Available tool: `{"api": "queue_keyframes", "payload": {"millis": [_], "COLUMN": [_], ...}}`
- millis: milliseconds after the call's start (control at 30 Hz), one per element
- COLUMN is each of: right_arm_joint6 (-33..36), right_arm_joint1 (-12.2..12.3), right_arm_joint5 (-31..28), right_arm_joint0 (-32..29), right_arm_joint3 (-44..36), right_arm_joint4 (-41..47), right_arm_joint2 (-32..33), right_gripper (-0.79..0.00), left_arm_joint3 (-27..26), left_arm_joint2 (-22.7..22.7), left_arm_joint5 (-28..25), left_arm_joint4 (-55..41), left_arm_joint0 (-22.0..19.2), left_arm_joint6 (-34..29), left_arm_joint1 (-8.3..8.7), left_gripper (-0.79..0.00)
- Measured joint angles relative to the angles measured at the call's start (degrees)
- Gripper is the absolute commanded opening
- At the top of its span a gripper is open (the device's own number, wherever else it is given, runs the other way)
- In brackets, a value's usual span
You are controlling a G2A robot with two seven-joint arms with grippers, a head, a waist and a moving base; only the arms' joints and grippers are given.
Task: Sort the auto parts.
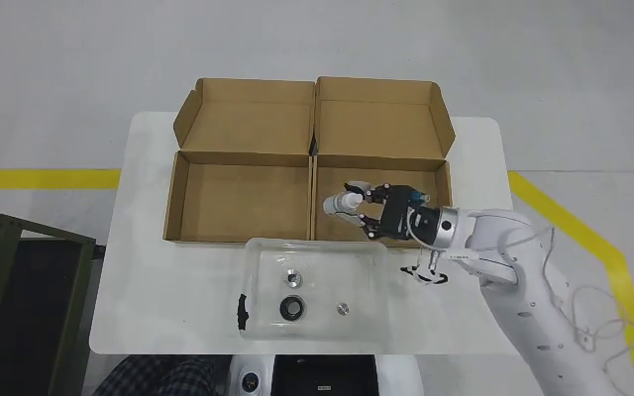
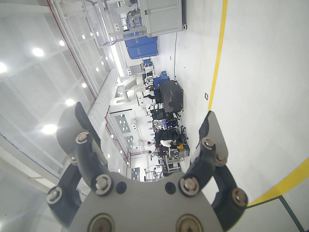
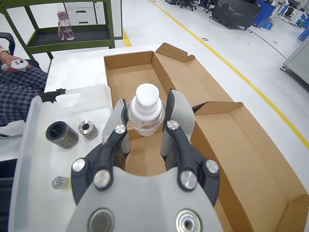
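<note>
My right gripper (image 3: 146, 111) (image 1: 359, 206) is shut on a white plastic stepped part (image 3: 146, 112) (image 1: 341, 204), held above the near left end of the right cardboard box (image 1: 436, 176) (image 3: 241, 146). A clear plastic tray (image 1: 260, 259) (image 3: 29, 121) in front of the boxes holds a dark cylindrical bearing (image 3: 62, 134) (image 1: 292, 308), a slotted metal cylinder (image 3: 88, 129) (image 1: 290, 278) and a small metal nut (image 3: 59, 182) (image 1: 342, 308). The left cardboard box (image 1: 238, 203) (image 3: 128, 78) is bare inside. My left gripper (image 2: 144, 119) is open, held away from the table and facing the room.
Both boxes have their lids folded back toward the far table edge. A black tape tab (image 1: 241, 313) (image 3: 52, 95) sticks on the tray's left rim. A green cart (image 3: 58, 13) stands beyond the table's left side. Bare white table (image 1: 149, 247) lies left of the tray.
</note>
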Motion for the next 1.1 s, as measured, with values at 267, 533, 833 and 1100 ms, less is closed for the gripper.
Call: {"api": "queue_keyframes", "payload": {"millis": [267,533,833,1100], "right_arm_joint6": [1.2,0.0,-1.8,-2.5], "right_arm_joint1": [-0.8,-2.0,-3.5,-4.6], "right_arm_joint5": [2.9,5.2,6.2,7.0], "right_arm_joint0": [5.2,10.2,14.2,16.3], "right_arm_joint3": [6.7,15.5,23.3,27.9], "right_arm_joint4": [-2.8,-5.4,-4.4,-4.5], "right_arm_joint2": [-4.0,-8.2,-12.2,-14.9], "right_gripper": [-0.785,-0.785,-0.785,-0.708], "left_arm_joint3": [0.0,0.0,0.0,0.0], "left_arm_joint2": [0.0,0.0,0.0,0.0], "left_arm_joint5": [0.0,0.0,0.0,0.0], "left_arm_joint4": [0.0,0.0,0.0,0.0], "left_arm_joint0": [0.0,0.0,0.0,0.0], "left_arm_joint6": [0.0,0.0,0.0,0.0], "left_arm_joint1": [0.0,0.0,0.0,0.0], "left_gripper": [0.0,0.0,0.0,0.0]}}
